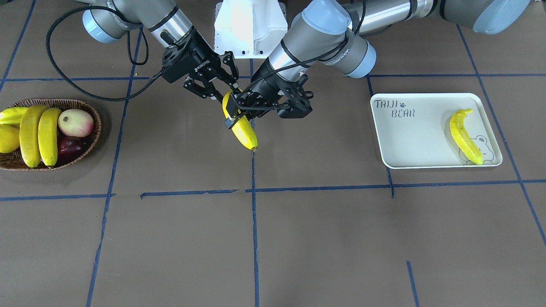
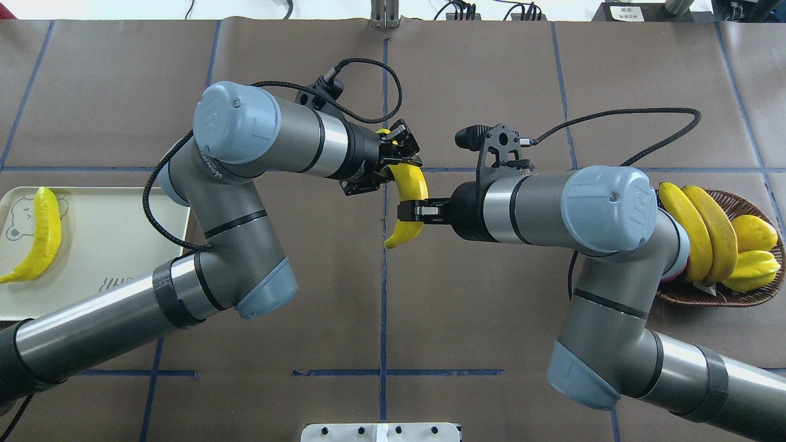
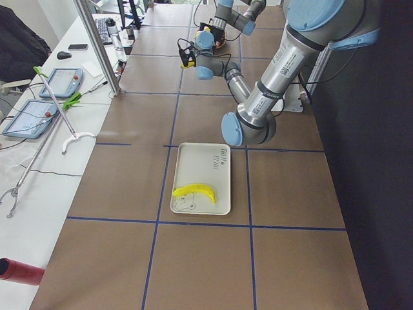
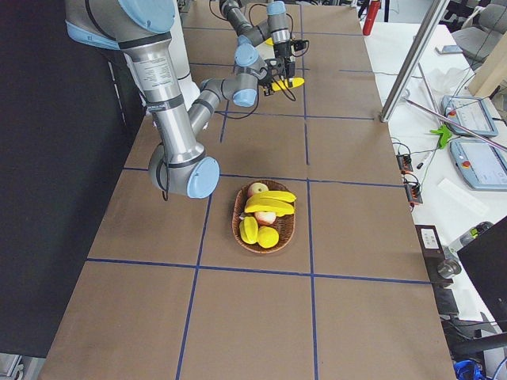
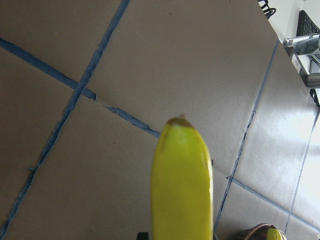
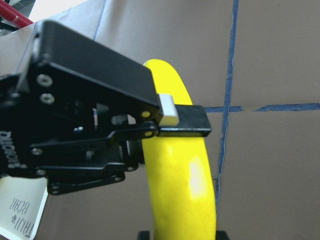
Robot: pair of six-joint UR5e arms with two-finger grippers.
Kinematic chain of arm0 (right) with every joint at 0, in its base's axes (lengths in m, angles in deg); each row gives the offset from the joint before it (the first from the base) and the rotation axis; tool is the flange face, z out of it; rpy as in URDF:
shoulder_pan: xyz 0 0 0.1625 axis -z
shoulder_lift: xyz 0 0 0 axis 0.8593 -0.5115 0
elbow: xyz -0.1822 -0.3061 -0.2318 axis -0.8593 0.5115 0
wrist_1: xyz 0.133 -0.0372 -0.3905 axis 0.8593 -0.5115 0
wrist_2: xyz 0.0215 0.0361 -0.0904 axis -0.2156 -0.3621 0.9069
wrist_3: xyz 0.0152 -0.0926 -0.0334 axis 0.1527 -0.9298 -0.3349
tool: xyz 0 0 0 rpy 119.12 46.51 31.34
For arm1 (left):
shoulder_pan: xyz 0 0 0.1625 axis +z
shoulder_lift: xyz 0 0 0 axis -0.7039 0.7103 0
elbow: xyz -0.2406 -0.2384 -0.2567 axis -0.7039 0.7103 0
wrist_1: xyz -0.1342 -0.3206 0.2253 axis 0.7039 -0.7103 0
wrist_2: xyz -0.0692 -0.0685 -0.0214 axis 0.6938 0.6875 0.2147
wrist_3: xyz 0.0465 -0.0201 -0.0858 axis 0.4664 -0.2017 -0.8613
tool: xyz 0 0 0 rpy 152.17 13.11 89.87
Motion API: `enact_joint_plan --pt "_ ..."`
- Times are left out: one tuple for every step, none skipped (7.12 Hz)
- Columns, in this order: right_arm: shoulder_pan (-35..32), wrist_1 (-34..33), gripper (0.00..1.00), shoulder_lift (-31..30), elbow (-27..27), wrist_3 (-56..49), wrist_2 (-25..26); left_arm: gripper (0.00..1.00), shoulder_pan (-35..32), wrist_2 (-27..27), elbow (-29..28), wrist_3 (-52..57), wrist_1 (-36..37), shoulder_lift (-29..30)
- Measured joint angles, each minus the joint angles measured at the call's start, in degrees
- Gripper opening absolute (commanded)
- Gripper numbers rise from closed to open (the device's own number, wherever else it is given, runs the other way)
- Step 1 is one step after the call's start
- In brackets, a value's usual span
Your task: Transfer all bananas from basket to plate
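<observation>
Overhead exterior shows both claws on one fruit. The left claw [image 2: 402, 161] is closed on the far stretch of the held banana [image 2: 412, 186]. The right claw [image 2: 412, 210] crosses the same fruit just beside it, on the robot's side, still near the fruit's width but opening. The banana hangs between them, clear of the brown counter [image 1: 298, 238].

The plate [image 2: 98, 233] lies well apart on the left claw's outer side and carries the plate banana [image 2: 44, 236] near its bear print. The left arm overlaps the plate's inner corner. The basket [image 1: 51, 101] sits well apart on the right claw's outer side, and in the overhead view the right arm's elbow covers its inner edge. Two basket bananas [image 1: 30, 136] lie there side by side.

The front-facing view uncovers what that elbow hides: a peach [image 1: 76, 122] and a dark red fruit [image 1: 70, 147] beside the bananas, and a rounded yellow fruit [image 1: 7, 138] on their other side. Overhead also shows a ridged yellow fruit [image 2: 752, 271].

The right wrist view shows the left claw's black finger [image 6: 185, 121] tight across the banana's front. The right claw's own tips appear only as dark slivers at either flank. The left wrist view gives a long stretch of the banana with its dark tip over blue tape lines [image 5: 75, 95]. In both side views the claws are far and small.
</observation>
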State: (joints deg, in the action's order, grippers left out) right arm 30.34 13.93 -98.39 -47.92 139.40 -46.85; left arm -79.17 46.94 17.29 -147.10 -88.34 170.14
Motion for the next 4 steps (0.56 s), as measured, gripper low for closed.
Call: enact_joint_plan --pt "0.0 -0.6 1.0 -0.1 -0.4 0.0 0.4 0.0 -0.6 0.1 0.2 0.1 0.2 -0.2" --pt "0.0 -3.4 1.0 -0.2 -2.0 0.0 0.4 0.0 -1.5 0.3 0.5 0.2 0.6 -1.1" --pt "-0.2 -8.6 1.0 -0.2 -5.0 -0.3 0.2 0.0 -2.9 1.5 0.7 1.0 1.4 -3.2" --pt "-0.7 -14.4 1.0 -0.1 -8.3 -0.7 -0.1 0.0 -5.8 4.5 1.5 3.7 3.6 -6.3"
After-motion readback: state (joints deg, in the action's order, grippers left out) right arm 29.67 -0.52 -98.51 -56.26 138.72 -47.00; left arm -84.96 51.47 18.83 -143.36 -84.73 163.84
